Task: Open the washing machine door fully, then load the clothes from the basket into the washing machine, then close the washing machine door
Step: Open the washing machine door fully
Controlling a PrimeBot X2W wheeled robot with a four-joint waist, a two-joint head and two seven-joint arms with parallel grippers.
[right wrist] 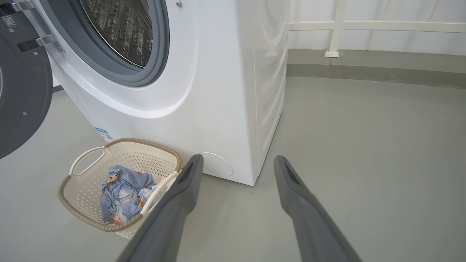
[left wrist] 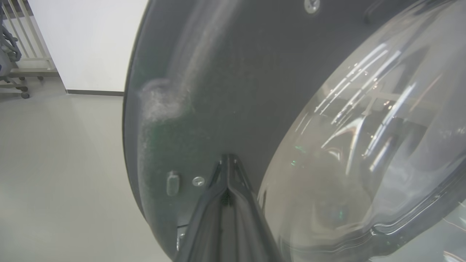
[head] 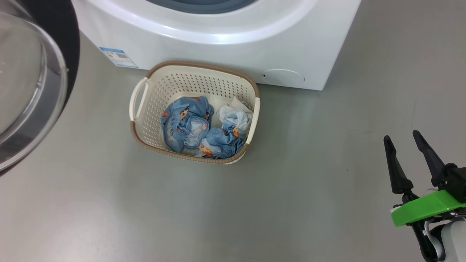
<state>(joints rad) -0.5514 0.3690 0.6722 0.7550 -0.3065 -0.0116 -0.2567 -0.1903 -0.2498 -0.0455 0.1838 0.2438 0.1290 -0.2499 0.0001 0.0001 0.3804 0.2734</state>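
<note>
The washing machine (head: 218, 47) stands at the top of the head view, its steel drum (right wrist: 116, 25) uncovered. The washing machine door (head: 62, 43) is swung out to the left, glass porthole bulging toward me. My left gripper (left wrist: 227, 157) is shut, its tips at the dark inner rim of the door (left wrist: 225, 91), beside the glass. The basket (head: 189, 82) sits on the floor against the machine's front, holding the blue printed and pale clothes (head: 189, 123). My right gripper (head: 401, 135) hangs open and empty over the floor, right of the basket (right wrist: 87, 182) and the clothes (right wrist: 122, 193).
Grey floor (head: 309, 182) stretches wide between the basket and my right gripper. A white railing (right wrist: 364, 27) and a low wall run behind the machine's right side. A chair base (left wrist: 14, 87) stands far off beyond the door's edge.
</note>
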